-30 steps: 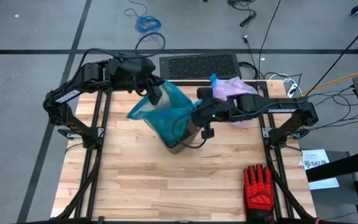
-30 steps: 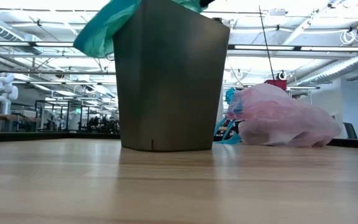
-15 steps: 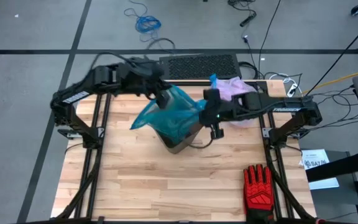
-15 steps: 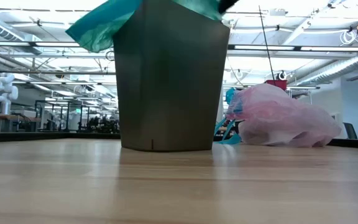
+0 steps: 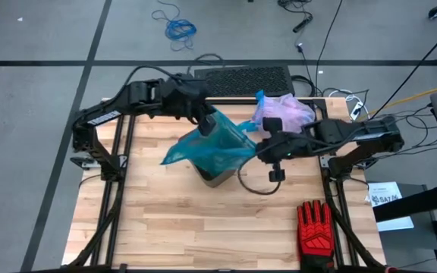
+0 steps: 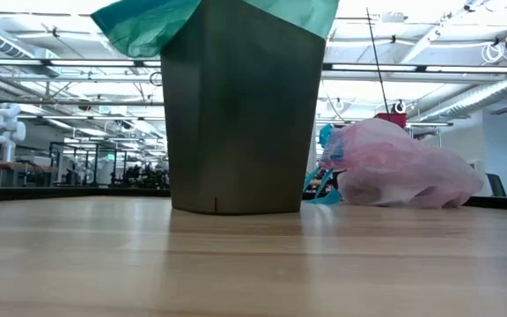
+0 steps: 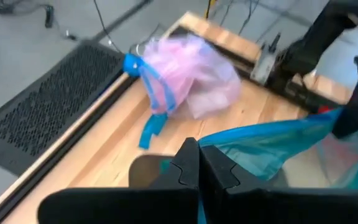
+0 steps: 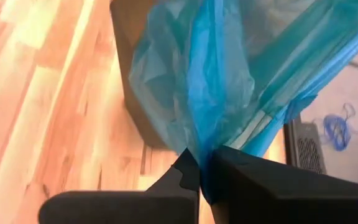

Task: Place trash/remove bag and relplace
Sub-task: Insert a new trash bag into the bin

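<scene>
High view: we read the scene from our left side across to our right.
Left gripper (image 5: 205, 120): we have its fingers pressed together, pinching the far-left edge of the translucent teal-green plastic bag (image 5: 215, 144), above the back rim of the bin.
Bin: the dark grey-brown tapered plastic bin (image 6: 240, 114) stands upright near the middle of the wooden table (image 5: 173, 220), with the teal bag's mouth draped over its top.
Right gripper (image 5: 265, 149): we have its fingers clamped on the bag's opposite edge, just off the bin's right rim; the right wrist view shows the film gathered between them.
Key relation: the bag's mouth is stretched as a line from our left fingers at the back to our right fingers at the front-right, and the bin opening lies below and between them; we judge both edges must come down and outward over the rim.
Nearer arm: each is already on its own edge.
Old liner: the thin pinkish-lavender plastic bin liner with blue drawstring (image 5: 283, 112) lies bunched near the table's back edge, right of centre, apart from the bin, beyond the right arm.
</scene>
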Controlling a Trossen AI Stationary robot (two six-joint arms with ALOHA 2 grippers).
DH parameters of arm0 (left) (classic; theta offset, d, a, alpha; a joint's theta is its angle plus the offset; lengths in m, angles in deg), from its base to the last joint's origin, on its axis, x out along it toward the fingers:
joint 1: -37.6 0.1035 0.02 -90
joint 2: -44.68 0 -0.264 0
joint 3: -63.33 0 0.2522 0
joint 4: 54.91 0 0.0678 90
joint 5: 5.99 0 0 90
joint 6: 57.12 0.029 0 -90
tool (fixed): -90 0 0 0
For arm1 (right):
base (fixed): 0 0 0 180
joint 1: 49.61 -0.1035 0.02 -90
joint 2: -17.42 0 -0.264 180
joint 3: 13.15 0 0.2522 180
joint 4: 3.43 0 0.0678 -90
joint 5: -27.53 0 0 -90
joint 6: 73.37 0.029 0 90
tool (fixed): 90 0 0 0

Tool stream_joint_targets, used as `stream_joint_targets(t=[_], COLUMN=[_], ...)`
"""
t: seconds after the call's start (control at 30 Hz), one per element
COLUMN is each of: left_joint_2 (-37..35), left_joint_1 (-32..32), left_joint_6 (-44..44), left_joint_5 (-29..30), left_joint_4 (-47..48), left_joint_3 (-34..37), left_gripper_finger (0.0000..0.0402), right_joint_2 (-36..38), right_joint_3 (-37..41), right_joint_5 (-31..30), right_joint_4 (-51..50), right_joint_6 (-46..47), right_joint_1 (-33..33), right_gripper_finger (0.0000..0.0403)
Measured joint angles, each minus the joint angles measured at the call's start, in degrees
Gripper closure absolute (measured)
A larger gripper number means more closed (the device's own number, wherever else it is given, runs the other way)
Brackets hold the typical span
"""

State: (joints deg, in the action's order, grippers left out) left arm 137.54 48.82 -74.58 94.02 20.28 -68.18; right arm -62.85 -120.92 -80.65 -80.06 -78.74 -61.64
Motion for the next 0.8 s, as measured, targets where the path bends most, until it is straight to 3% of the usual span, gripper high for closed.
stream_joint_targets(t=[0.3,0.47,0.8], left_joint_2=[5.3,7.5,12.3], left_joint_1=[3.2,6.6,11.1], left_joint_6=[3.3,5.5,9.5], left_joint_5=[-0.3,-3.1,-12.2], left_joint_4=[2.8,2.7,4.4], left_joint_3=[0.1,0.1,0.1], left_gripper_finger=[0.0401,0.0401,0.0402], right_joint_2=[-0.4,-0.3,-0.1], right_joint_3=[10.2,10.5,10.5], right_joint_5=[-3.3,-3.0,-2.7], right_joint_4=[4.7,10.0,10.3], right_joint_6=[1.3,1.8,2.4], right_joint_1=[1.0,1.2,1.2], right_gripper_finger=[0.0403,0.0403,0.0403])
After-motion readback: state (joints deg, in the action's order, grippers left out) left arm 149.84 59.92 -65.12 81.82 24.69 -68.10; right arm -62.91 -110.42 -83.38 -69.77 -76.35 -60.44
